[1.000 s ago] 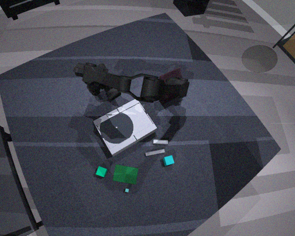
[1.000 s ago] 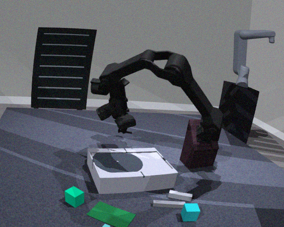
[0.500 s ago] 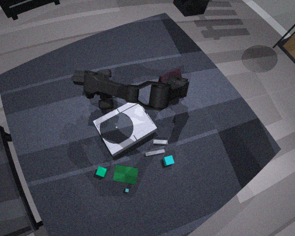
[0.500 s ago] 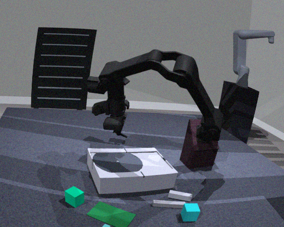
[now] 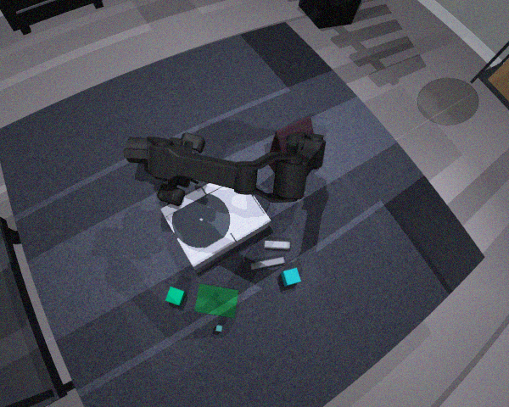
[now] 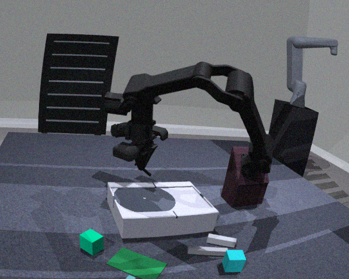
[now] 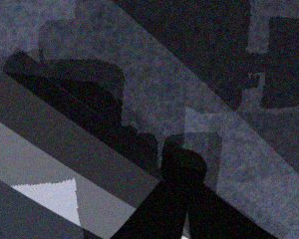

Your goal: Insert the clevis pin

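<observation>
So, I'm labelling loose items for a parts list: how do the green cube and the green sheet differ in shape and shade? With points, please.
The green cube [image 5: 175, 296] [image 6: 91, 242] is a solid block with upright sides, while the green sheet [image 5: 216, 300] [image 6: 136, 263] looks thin and flat. The cube is a brighter, mintier green; the sheet is a darker, plainer green. From above, the sheet also covers more area than the cube. Both lie outside the white tray [image 5: 248, 219] [image 6: 168, 226].

Around the tray [image 5: 248, 219] [image 6: 168, 223], I'm looking steeply down from high above, facing across it from a raised side in the exterior view, and peering closely past its edge from the wrist.
</observation>
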`<state>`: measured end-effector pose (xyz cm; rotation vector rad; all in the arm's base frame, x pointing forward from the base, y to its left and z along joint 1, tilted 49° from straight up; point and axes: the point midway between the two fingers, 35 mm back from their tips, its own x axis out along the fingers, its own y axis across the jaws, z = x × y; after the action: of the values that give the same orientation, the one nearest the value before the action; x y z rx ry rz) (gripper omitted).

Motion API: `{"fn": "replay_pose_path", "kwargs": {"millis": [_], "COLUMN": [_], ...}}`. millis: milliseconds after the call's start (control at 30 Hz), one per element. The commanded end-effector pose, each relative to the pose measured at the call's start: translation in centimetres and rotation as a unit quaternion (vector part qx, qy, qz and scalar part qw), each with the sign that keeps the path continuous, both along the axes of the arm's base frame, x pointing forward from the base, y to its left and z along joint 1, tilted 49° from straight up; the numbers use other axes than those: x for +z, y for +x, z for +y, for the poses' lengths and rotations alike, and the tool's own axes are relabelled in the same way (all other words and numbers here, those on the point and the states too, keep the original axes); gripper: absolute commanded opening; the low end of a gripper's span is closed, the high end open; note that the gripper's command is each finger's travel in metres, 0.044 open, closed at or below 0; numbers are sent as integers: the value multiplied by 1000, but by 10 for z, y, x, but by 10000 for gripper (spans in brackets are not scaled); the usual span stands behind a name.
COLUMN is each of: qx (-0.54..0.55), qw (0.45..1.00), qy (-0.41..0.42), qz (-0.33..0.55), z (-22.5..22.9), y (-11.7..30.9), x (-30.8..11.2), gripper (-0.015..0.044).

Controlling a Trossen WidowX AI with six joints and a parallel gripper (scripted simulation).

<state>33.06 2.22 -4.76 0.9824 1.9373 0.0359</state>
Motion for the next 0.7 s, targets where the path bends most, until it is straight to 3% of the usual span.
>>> {"fn": "replay_pose_path", "kwargs": {"millis": [0,667], "qx": [-49,-262], "qw": [998,946], "qy": [-7,-24], "qz": [32,191], "z": [8,49], "y": [2,12], "x": [11,67], "gripper": [0,0]}}
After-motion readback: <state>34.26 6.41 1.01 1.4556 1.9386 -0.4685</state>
